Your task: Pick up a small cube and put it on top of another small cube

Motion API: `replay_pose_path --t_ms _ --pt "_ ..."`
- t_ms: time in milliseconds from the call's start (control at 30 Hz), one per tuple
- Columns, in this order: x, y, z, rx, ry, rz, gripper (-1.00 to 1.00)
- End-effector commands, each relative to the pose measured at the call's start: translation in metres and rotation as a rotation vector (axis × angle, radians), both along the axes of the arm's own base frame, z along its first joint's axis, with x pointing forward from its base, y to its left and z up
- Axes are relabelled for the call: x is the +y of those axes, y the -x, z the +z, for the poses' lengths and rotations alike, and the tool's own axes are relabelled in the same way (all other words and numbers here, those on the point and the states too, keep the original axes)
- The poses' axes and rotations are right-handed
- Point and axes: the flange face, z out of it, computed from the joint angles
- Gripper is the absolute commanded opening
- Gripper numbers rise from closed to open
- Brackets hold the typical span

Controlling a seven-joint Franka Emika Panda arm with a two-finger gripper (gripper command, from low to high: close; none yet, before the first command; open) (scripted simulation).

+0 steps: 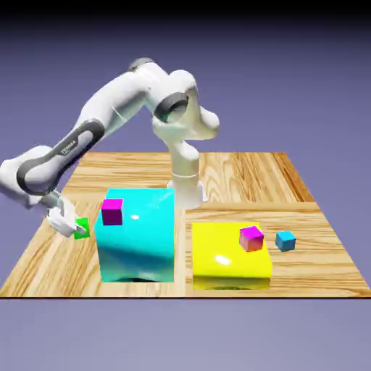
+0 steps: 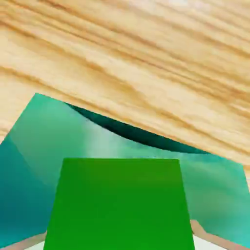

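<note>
At the exterior view's left, your gripper point(image 1: 79, 230) is closed on the green cube point(image 2: 119, 205), its tips at either side. It's probably raised, though the view hardly settles that. Just to its right stands the cyan block point(image 1: 138, 250); the nearer magenta cube point(image 1: 112, 212) shows against that block, so your likely carry runs rightward. Farther right come the yellow block point(image 1: 217, 253), another magenta cube point(image 1: 251, 239) and the blue cube point(image 1: 285, 241).
</note>
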Motion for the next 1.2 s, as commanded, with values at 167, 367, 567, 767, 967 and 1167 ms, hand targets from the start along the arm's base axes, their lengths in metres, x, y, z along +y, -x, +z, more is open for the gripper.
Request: replay_pose_path --t_ms 167,367,567,767,967,1167 --pt "0.016 -0.021 0.085 -0.124 0.053 0.341 -1.00" --pt "0.091 -0.066 0.126 -0.137 0.099 0.737 -1.00" --pt "0.188 -0.107 0.159 -0.120 0.173 1.138 -1.00" --pt "0.294 -0.129 0.206 -0.103 0.303 1.532 -1.00" --pt "0.421 -0.133 0.230 -0.072 0.442 1.904 -1.00" --pt "0.625 -0.077 0.090 0.010 0.314 2.254 -1.00"
